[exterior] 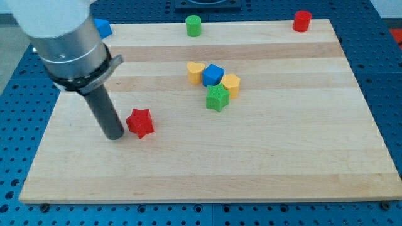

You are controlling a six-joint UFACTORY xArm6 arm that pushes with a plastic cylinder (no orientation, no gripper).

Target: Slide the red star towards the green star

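Observation:
The red star [140,122] lies on the wooden board [264,157], left of the middle. My tip [115,135] stands just to the view's left of the red star, close to it or touching it. The green star [217,98] lies to the view's right and slightly above the red star, at the bottom of a small cluster of blocks.
Touching the green star are a yellow block [231,84] and a blue cube [213,75]; a yellow heart [195,72] is against the blue cube. A green cylinder [193,26] and a red cylinder [302,21] stand at the board's top edge. A blue block [102,27] shows at top left, partly behind the arm.

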